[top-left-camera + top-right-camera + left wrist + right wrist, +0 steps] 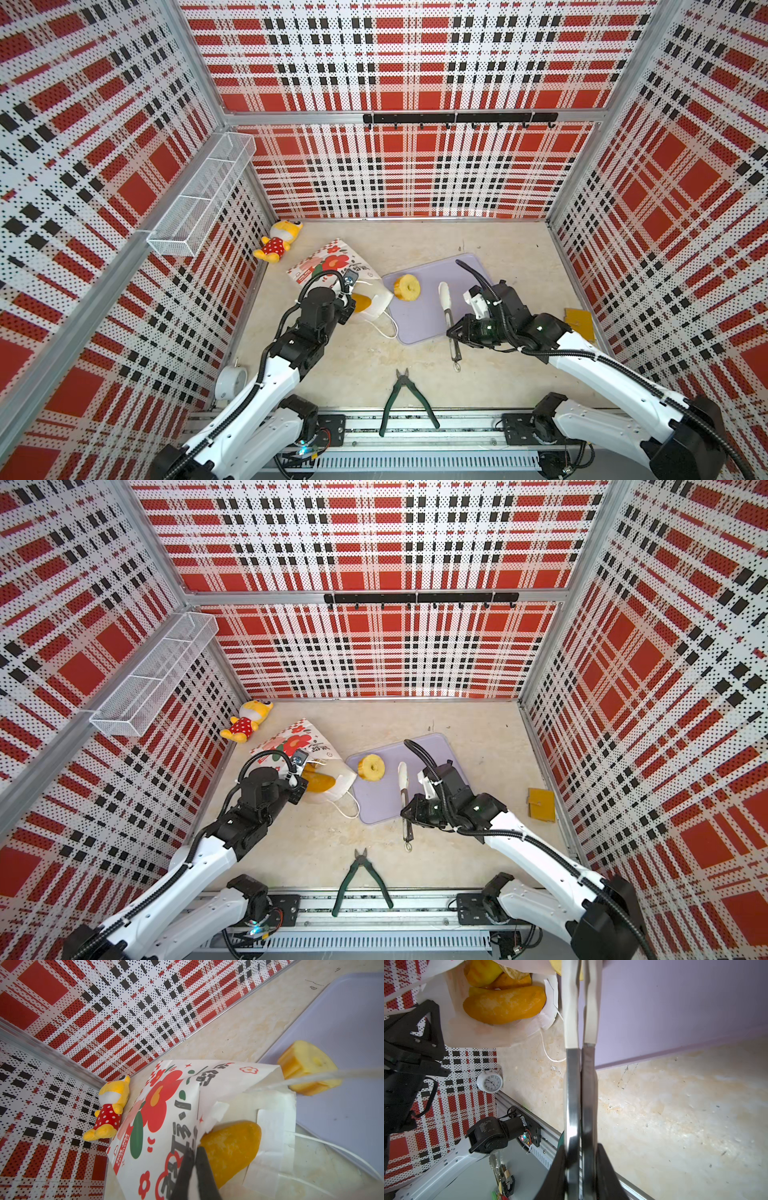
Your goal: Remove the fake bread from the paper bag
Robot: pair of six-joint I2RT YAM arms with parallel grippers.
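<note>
Barely begun: one fluted cake [407, 286] on the lilac tray [419, 328], long loaf [230, 1147] and others inside the paper bag [332, 259]. Left tool [195, 1149] pinching its rim, right tool [580, 1147] clamping tongs [572, 1084].

Red-flowered white paper bag [328, 262], golden-orange bread [360, 302], seemingly lilac tray [419, 324].

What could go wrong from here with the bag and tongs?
1. The left gripper, jaws shut on the rim of the white flowered paper bag, may tear it; that rim looks ragged.
2. The steel white-tipped tongs in the right gripper may slip off the smooth long orange loaf.
</note>
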